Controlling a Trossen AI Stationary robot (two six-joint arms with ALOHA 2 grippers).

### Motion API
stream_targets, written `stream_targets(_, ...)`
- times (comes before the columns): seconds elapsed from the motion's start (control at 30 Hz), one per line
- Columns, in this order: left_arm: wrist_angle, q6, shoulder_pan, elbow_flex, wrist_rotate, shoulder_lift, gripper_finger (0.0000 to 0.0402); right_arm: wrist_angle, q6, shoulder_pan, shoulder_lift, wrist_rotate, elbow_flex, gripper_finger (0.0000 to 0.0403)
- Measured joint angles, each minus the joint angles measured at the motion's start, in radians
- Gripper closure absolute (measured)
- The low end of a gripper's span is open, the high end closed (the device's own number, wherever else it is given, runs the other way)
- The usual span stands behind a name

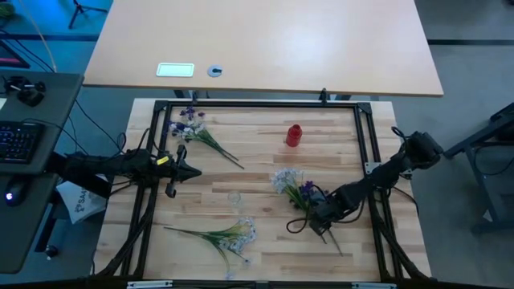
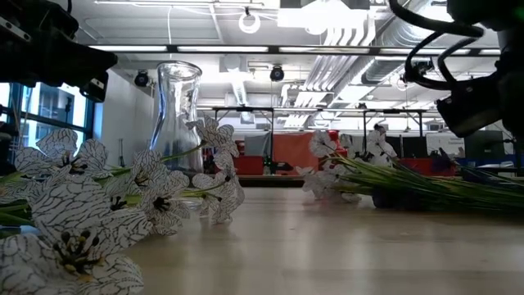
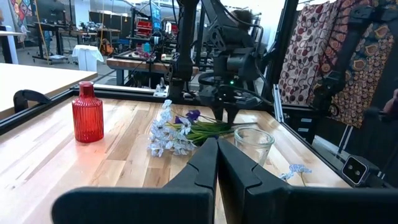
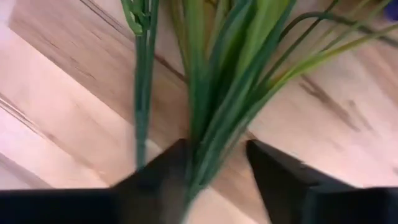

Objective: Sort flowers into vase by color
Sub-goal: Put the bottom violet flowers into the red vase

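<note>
Three sprig bunches lie flat on the table: one at far left (image 1: 189,128), a pale one near the front (image 1: 229,235), and a mixed pale and purple one (image 1: 293,186) right of centre. The red vase (image 1: 293,135) stands upright toward the far side, the clear glass vase (image 1: 234,197) mid-table. My right gripper (image 4: 214,168) is low over the mixed bunch's green stems (image 4: 217,93), open, with one finger on either side of them. My left gripper (image 3: 217,155) is shut and hovers at the table's left (image 1: 173,172), pointing level across the table. My right gripper comes at the stem end of the mixed bunch (image 4: 208,143) from above, its fingers across the stems. One finger (image 4: 165,171) lies close against the stems, and bare wood shows beside the other. I cannot tell whether it touches them. The bunch rests on the table.
A black frame (image 1: 257,104) borders the wooden top. In the low view, pale blossoms (image 2: 82,205) fill the near left and the glass vase (image 2: 178,106) stands behind them. A second table (image 1: 265,48) lies beyond the far edge. Bare wood lies between the two vases.
</note>
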Motion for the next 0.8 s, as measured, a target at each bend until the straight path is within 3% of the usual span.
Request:
stream_targets(0.07,0.0,0.0,0.0,0.0,0.0,0.0,0.0402,-0.029,-0.02,0.0,-0.04,0.008,-0.003,0.035)
stream_targets(0.13,0.0,0.0,0.0,0.0,0.0,0.0,0.0402,-0.087,-0.028,-0.001,-0.094,0.033,-0.007,0.0383)
stream_targets(0.33,0.0,0.0,0.0,0.0,0.0,0.0,0.0402,-0.401,0.041,-0.001,-0.296,0.081,0.059,0.0395)
stream_targets(0.47,0.0,0.0,0.0,0.0,0.0,0.0,0.0402,-0.513,0.091,-0.016,-0.432,0.197,0.122,0.0393)
stream_targets(0.57,0.0,0.0,0.0,0.0,0.0,0.0,0.0401,-0.51,0.12,-0.037,-0.506,0.302,0.157,0.0399)
stream_targets(0.67,0.0,0.0,0.0,0.0,0.0,0.0,0.0401,-0.489,0.118,-0.049,-0.547,0.48,0.187,0.0398)
stream_targets(0.8,0.0,0.0,0.0,0.0,0.0,0.0,0.0401,-0.318,-0.058,-0.065,-0.574,0.722,0.203,0.04)
